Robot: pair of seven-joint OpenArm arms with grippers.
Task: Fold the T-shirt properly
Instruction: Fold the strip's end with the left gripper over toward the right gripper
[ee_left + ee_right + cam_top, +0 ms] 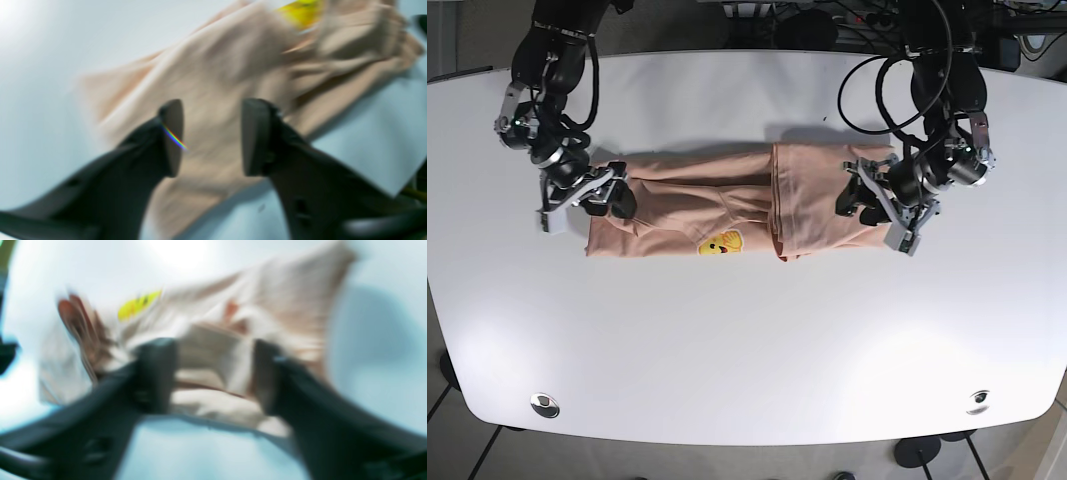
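A peach T-shirt (727, 205) lies across the middle of the white table (747, 340). Its right part is folded over into a thicker stack, and a yellow smiley print (720, 244) shows near its front edge. My left gripper (857, 203) is at the shirt's right end. In the left wrist view the gripper (211, 136) is open just above the cloth (217, 73). My right gripper (609, 196) is at the shirt's left end. In the blurred right wrist view the gripper (213, 373) is open, with a bunched fold of cloth (213, 350) below its fingers.
Black cables (867, 90) hang at the back behind the arm on the right. Two round fittings (544, 404) sit near the table's front corners. Bare table lies in front of and behind the shirt.
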